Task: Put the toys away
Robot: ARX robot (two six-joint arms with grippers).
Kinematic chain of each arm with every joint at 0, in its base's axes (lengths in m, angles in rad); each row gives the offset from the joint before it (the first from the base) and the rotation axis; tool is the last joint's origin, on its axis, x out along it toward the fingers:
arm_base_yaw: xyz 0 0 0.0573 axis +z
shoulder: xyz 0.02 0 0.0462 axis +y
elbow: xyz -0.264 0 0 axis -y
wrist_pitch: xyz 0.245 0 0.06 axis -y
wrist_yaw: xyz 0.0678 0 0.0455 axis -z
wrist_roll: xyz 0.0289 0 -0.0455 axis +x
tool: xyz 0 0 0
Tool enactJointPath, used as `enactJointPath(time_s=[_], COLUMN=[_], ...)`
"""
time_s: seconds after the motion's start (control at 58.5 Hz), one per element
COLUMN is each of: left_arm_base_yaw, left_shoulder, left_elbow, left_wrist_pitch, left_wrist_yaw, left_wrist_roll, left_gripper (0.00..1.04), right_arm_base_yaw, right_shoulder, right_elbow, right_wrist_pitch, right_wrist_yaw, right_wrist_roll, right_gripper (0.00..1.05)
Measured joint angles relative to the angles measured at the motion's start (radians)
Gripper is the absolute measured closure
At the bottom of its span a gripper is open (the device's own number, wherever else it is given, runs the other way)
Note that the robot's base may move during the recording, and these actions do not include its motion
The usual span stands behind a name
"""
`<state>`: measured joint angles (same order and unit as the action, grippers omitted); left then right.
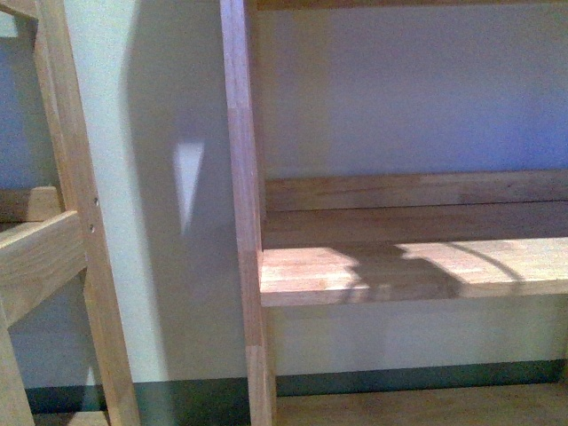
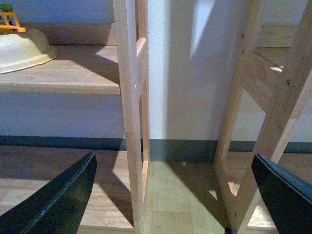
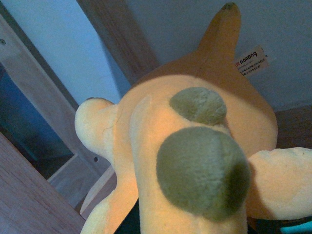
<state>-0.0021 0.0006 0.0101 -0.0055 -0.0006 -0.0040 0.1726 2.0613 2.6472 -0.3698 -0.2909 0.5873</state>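
Note:
The orange-yellow plush animal (image 3: 146, 146) fills the right wrist view, with two rounded grey-brown nubs (image 3: 202, 170) toward the camera and a white label (image 3: 251, 61) on its far side. My right gripper (image 3: 195, 228) is shut on it, and the plush hides nearly all of its fingers. In the left wrist view my left gripper (image 2: 173, 197) is open, its dark fingers (image 2: 58, 200) wide apart with only floor and shelf posts between them. Neither arm nor the plush appears in the front view.
A wooden shelf board (image 1: 408, 266) with an upright post (image 1: 244, 222) faces me, and a second wooden frame (image 1: 62, 222) stands at the left. On another shelf sits a cream bowl (image 2: 22, 48). Two shelf uprights (image 2: 131, 107) stand close ahead of the left gripper, above wood flooring.

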Motion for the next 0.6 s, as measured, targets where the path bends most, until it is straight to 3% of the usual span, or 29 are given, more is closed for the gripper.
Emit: enactJointPath(time_s=[0.239, 0.598], left_arm_base_yaw=[0.000, 0.000], left_shoulder=[0.000, 0.000], left_elbow=[0.000, 0.000], left_wrist_pitch=[0.000, 0.000], left_wrist_yaw=[0.000, 0.000], left_wrist_roll=[0.000, 0.000], left_gripper=[0.06, 0.06], right_arm_base_yaw=[0.016, 0.027], right_shoulder=[0.116, 0.167], right_elbow=[0.184, 0.245], right_wrist_pitch=[-0.100, -0.093], right_wrist_yaw=[-0.023, -0.079], right_wrist_roll=[0.069, 0.071], right_gripper=[0.96, 0.96])
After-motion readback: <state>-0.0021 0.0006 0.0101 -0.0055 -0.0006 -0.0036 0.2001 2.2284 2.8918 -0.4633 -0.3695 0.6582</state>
